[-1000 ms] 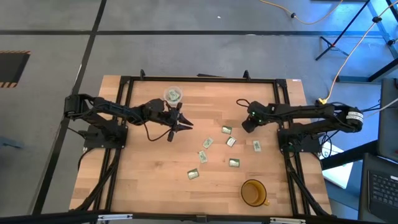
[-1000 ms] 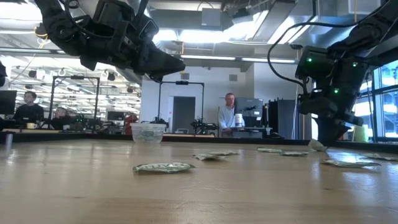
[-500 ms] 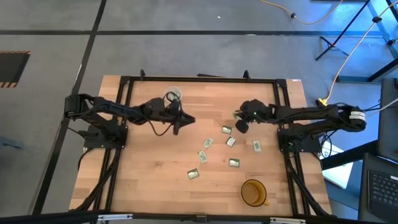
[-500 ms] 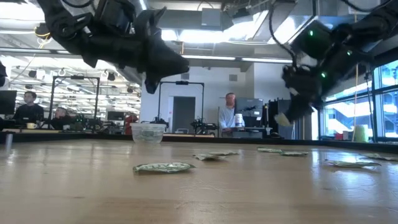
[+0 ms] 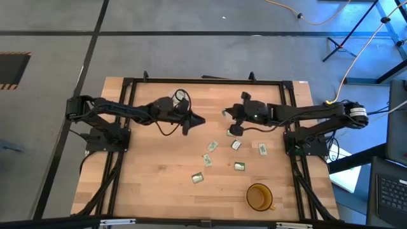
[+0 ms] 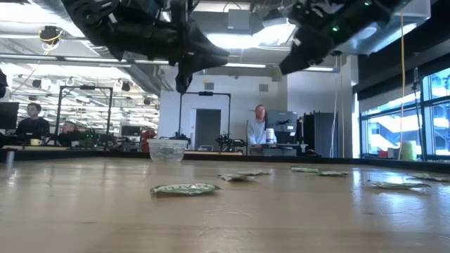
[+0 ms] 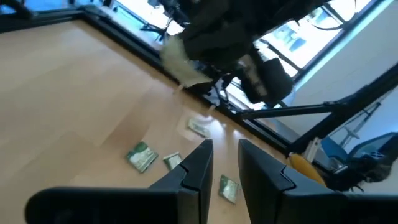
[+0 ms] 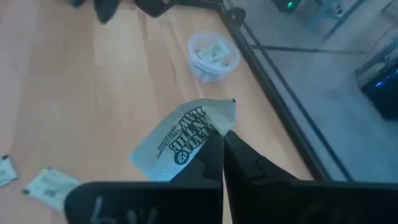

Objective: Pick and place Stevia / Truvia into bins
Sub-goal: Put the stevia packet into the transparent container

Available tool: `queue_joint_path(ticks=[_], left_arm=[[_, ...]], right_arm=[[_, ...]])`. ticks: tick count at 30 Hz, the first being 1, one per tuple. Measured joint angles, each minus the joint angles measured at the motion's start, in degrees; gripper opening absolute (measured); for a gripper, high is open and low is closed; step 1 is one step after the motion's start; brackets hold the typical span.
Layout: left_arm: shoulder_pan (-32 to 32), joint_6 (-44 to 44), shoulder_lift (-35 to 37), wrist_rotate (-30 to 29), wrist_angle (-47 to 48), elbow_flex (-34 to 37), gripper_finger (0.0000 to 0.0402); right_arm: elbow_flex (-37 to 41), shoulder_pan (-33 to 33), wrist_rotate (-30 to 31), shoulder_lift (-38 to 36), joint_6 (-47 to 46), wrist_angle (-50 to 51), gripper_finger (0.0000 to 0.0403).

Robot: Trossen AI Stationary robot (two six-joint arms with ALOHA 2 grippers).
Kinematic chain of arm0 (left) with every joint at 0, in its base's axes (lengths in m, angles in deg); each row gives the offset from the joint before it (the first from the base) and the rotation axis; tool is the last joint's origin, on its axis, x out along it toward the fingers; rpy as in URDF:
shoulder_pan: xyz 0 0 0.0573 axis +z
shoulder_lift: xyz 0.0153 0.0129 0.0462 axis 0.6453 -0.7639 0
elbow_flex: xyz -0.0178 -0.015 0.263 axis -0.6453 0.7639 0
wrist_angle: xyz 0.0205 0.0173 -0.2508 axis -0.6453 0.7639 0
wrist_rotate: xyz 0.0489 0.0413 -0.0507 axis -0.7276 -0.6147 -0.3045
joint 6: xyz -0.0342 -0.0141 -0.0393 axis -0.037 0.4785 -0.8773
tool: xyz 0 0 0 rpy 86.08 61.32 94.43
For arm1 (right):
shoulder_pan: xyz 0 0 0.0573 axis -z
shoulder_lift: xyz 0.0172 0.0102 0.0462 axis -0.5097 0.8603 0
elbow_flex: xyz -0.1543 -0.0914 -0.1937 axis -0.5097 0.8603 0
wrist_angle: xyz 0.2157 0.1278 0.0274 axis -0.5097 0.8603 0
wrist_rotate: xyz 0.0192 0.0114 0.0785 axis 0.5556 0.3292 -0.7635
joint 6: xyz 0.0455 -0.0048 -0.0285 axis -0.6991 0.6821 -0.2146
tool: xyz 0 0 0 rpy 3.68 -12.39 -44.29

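high view: the right gripper [image 5: 227, 115] is stretched out over the middle of the table [image 5: 159, 184], raised off the wood, its fingers pinched tight on one sachet [image 8: 186, 138]. in the right wrist view that packet sticks out flat from between the closed fingertips, white with green print, held by one edge. the clear cup [image 8: 212, 53] stands beyond it near the table's far edge, with a few packets already inside.

the left gripper [image 5: 194, 122] hangs just beside the cup [image 5: 180, 97], on the side toward the table's middle, also lifted clear. its fingers [image 7: 196, 168] stand a narrow gap apart in the left wrist view and nothing sits between them.

loose sachets [image 5: 210, 145] lie scattered on the wood between the two arms and toward the near side, apart from one another, all flat. an amber cup [image 5: 259, 196] stands near the front edge, on the right arm's side.

in the low view the clear cup [image 6: 167, 150] rests upright on the table, well behind a sachet lying in front [image 6: 184, 188]. a person [image 6: 260, 130] stands in the room behind the table, and others sit at a desk farther off.
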Motion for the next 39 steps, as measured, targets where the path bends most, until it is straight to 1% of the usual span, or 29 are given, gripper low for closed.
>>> queue_joint_path(ticks=[3, 6, 9, 12, 14, 16, 20, 24, 28, 31, 35, 39], left_arm=[[-0.8, 2.5, 0.0, -0.2, 0.4, -1.0, 0.0071], [-1.4, 4.3, 0.0, -2.9, 1.8, -1.6, 0.0071], [-1.7, 4.7, 0.0, -5.6, 3.5, -1.6, 0.0071], [-1.6, 7.4, 0.0, -7.9, 6.6, -1.6, 0.0071], [-1.6, 8.0, 0.0, -9.6, 7.8, -1.6, 0.0071], [-1.6, 7.9, 0.0, -11.4, 8.1, -1.6, 0.0071], [-1.5, 8.4, 0.0, -13.7, 8.2, -1.6, 0.0071], [-1.4, 8.5, 0.0, -12.6, 8.2, -1.6, 0.0071], [-1.4, 8.6, 0.0, -10.2, 8.1, -1.6, 0.0071], [-1.4, 8.8, 0.0, -10.0, 8.1, -1.6, 0.0072], [-1.4, 10.4, 0.0, -10.1, 7.8, -1.6, 0.0087], [-1.2, 9.4, 0.0, -11.1, 7.6, -1.6, 0.0118]], right_arm=[[-2.9, -0.5, 0.5, 3.4, 2.4, 0.2, 0.0000], [-5.6, -1.4, 1.6, 7.3, 6.1, 0.2, 0.0000], [-8.1, -3.1, 7.4, 11.2, 9.7, 0.2, 0.0000], [-10.7, -4.9, 13.7, 14.6, 12.4, 0.2, 0.0000], [-12.2, -6.0, 16.9, 16.4, 14.0, 0.2, 0.0000], [-13.7, -6.8, 18.8, 17.9, 14.3, 0.3, 0.0000], [-16.3, -7.5, 19.1, 19.6, 14.1, 0.3, 0.0000], [-18.3, -7.7, 19.3, 21.0, 14.1, 0.7, 0.0000], [-19.4, -7.7, 19.3, 22.2, 14.1, 1.0, 0.0000], [-19.5, -7.7, 19.3, 22.4, 14.1, 1.7, 0.0000], [-19.5, -7.7, 19.3, 22.3, 14.0, 2.9, 0.0000], [-19.5, -7.7, 19.3, 22.2, 13.9, 2.9, 0.0000]])
